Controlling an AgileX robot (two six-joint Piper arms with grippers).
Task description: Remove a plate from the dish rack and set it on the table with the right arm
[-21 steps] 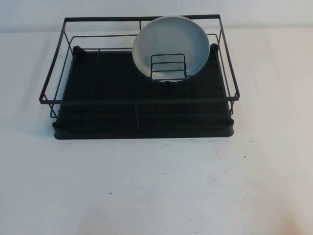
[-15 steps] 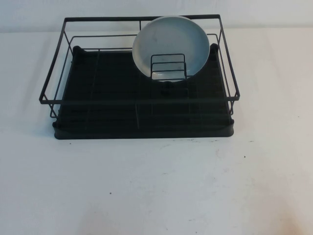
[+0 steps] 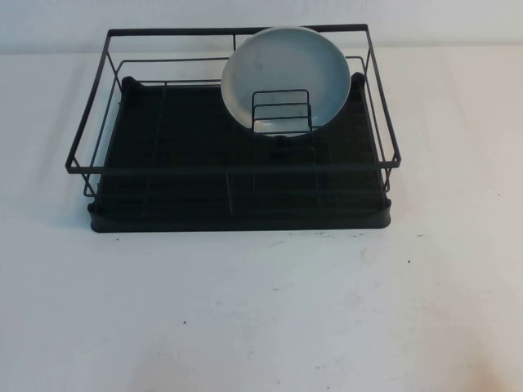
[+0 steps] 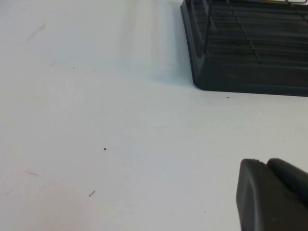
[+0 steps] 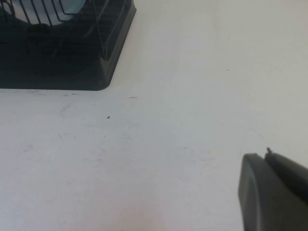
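Observation:
The pale grey-blue plate (image 3: 284,75) stands on edge in the back right of the black dish rack (image 3: 237,219), leaning behind the small wire holder (image 3: 281,113). No arm shows in the high view. In the right wrist view my right gripper (image 5: 265,156) hovers over the white table (image 5: 192,96), shut and empty. It is well clear of the rack's corner (image 5: 57,62), where a sliver of the plate (image 5: 72,5) shows through the wires. In the left wrist view my left gripper (image 4: 267,163) is also shut and empty over the table, short of the rack's other corner (image 4: 250,77).
The rack takes up the table's far middle. Bare white table (image 3: 261,310) with small dark specks stretches in front of it and on both sides. A pale wall runs behind the rack.

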